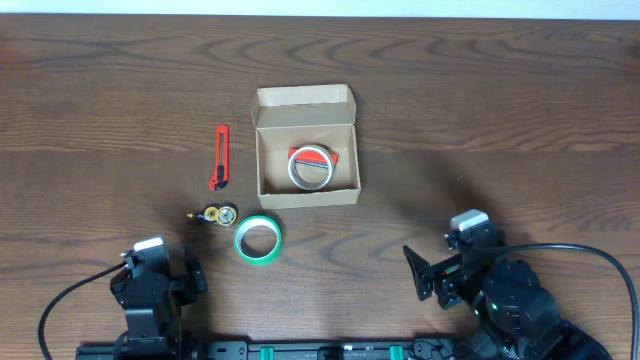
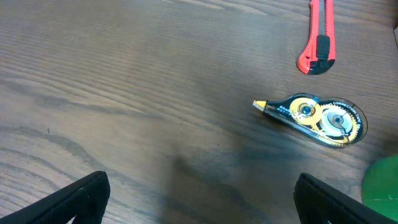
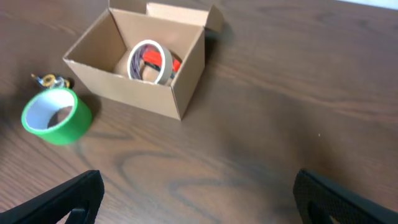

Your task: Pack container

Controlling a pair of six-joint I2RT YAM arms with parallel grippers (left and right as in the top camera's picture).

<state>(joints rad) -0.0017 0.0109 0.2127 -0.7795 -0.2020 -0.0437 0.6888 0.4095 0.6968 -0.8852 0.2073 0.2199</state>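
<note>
The tan cardboard container [image 1: 305, 148] stands open at mid table, its lid flap folded back. Inside lie a pale tape roll [image 1: 311, 167] and a red object. The container also shows in the right wrist view [image 3: 140, 59]. A green tape roll [image 1: 258, 240] lies in front of the container, and shows in the right wrist view [image 3: 56, 116]. A correction-tape dispenser [image 1: 216, 214] and a red utility knife [image 1: 219, 157] lie to the left; both show in the left wrist view [image 2: 317, 117], [image 2: 319, 34]. My left gripper [image 2: 199, 199] and right gripper [image 3: 196, 199] are open and empty, near the front edge.
The wooden table [image 1: 480, 90] is bare wood around the objects. A black rail [image 1: 320, 350] runs along the front edge between the two arm bases. A cable [image 1: 590, 255] loops by the right arm.
</note>
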